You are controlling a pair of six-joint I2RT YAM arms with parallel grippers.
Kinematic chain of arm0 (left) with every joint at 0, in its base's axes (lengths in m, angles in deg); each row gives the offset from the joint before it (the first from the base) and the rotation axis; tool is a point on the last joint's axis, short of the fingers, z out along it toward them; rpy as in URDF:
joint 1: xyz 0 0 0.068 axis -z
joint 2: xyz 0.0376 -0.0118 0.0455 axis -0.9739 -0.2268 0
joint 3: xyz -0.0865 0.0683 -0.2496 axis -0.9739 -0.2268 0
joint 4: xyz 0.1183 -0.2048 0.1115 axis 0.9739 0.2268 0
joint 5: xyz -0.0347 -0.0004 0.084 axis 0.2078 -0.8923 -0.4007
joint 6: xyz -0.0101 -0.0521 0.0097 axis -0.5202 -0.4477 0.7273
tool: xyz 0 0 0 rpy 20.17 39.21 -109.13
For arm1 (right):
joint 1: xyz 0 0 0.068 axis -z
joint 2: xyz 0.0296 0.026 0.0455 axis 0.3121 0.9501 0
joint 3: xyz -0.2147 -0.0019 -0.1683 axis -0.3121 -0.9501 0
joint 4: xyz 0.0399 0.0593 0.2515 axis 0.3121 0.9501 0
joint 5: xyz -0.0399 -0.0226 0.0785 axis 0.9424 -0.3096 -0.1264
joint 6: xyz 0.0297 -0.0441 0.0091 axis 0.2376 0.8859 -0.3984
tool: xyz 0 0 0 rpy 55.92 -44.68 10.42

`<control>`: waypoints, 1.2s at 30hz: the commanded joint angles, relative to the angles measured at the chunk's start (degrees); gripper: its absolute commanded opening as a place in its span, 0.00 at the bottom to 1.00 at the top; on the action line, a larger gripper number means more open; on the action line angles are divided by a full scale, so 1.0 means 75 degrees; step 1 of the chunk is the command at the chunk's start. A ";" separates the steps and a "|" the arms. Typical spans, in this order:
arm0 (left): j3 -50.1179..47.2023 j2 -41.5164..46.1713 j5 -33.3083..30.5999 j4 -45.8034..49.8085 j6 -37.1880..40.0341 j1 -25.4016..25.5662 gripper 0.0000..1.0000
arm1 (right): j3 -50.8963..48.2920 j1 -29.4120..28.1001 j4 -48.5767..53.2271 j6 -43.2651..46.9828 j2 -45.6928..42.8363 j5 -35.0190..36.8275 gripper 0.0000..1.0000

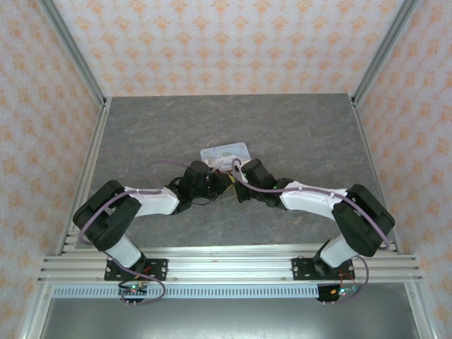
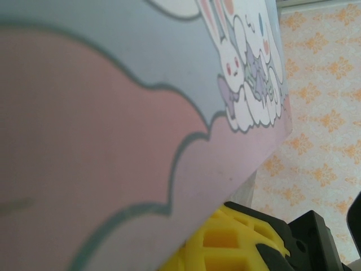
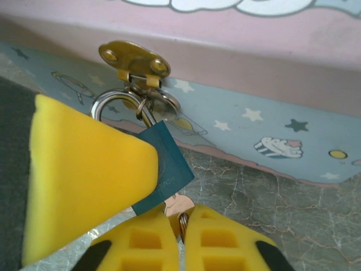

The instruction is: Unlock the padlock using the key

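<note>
Padlock work is at the middle of the table [image 1: 141, 141] in the top view; the tin [image 1: 224, 152] lies flat there, and the left gripper [image 1: 215, 182] and the right gripper [image 1: 236, 176] meet tip to tip just at its near edge, the left one from the left side and the right one from the right side; the lock itself is too small to tell here.

From the left wrist, the printed tin [image 2: 113, 141] stands very close, with its rabbit picture [image 2: 242, 73] at the top; one yellow finger [image 2: 225, 243] of the left gripper is under its edge; its jaws are pressed together, and what is between them I cannot tell from this view.

From the right wrist, the padlock [image 3: 169, 166] hangs by its shackle [image 3: 107, 101] from the brass hasp [image 3: 132, 59] on the front wall of the tin [image 3: 254, 130]; a yellow finger [image 3: 84, 180] of the left gripper covers its left part and seems to pinch the body, the other finger being hidden behind. The right gripper [image 3: 181, 226] is directly near of the lock, jaws pressed together on a thin metal piece in the seam, which I take for the key [image 3: 183, 221].

The long axis of the padlock runs tilted, shackle far and left, bottom edge near and right, so the bottom faces the right fingertips almost in one line with the key; the right arm is the nearer one for the entry; if the tip is already inside the keyhole, I cannot tell.
</note>
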State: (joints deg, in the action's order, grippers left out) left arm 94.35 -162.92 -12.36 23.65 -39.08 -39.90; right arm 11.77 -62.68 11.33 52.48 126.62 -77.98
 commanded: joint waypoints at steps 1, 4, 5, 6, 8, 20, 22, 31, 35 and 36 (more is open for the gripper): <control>0.0059 -0.0136 0.0169 -0.0374 0.0054 0.0001 0.00 | 0.0206 0.0060 -0.0308 -0.0161 -0.0014 -0.0927 0.02; 0.0027 -0.0192 0.0163 -0.0415 0.0066 -0.0009 0.00 | 0.0102 0.0209 -0.0506 -0.0401 -0.0035 -0.1863 0.00; 0.0024 -0.0201 0.0170 -0.0419 0.0070 -0.0010 0.00 | 0.0056 0.0253 -0.0616 -0.0494 -0.0060 -0.2124 0.00; 0.0014 -0.0218 0.0170 -0.0431 0.0066 -0.0010 0.00 | 0.0021 0.0303 -0.0682 -0.0590 -0.0080 -0.2382 0.00; 0.0003 -0.0219 0.0157 -0.0432 0.0066 -0.0021 0.00 | -0.0003 0.0365 -0.0706 -0.0710 -0.0110 -0.2598 0.18; 0.0064 -0.0023 0.0239 -0.0261 0.0063 -0.0056 0.00 | -0.0573 0.0726 -0.0225 -0.0422 -0.1049 -0.1079 0.43; 0.0122 0.0047 0.0283 -0.0120 0.0099 -0.0069 0.00 | -0.0504 0.0716 0.0075 -0.0136 -0.1080 -0.0754 0.43; 0.0384 0.0171 0.0415 0.0263 0.0207 -0.0079 0.00 | -0.0150 0.0376 0.0811 0.1020 -0.1034 0.0225 0.42; 0.0456 0.0116 0.0456 0.0266 0.0195 -0.0082 0.00 | -0.0045 0.0024 0.0824 0.1262 -0.0883 0.0564 0.42; 0.0466 0.0107 0.0461 0.0273 0.0195 -0.0080 0.00 | -0.0015 -0.0040 0.0828 0.1309 -0.0830 0.0614 0.42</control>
State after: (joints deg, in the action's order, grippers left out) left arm 95.90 -163.49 -10.48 26.16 -38.62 -40.20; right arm 9.41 -61.41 16.13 58.99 119.49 -77.41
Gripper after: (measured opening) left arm 0.064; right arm 0.418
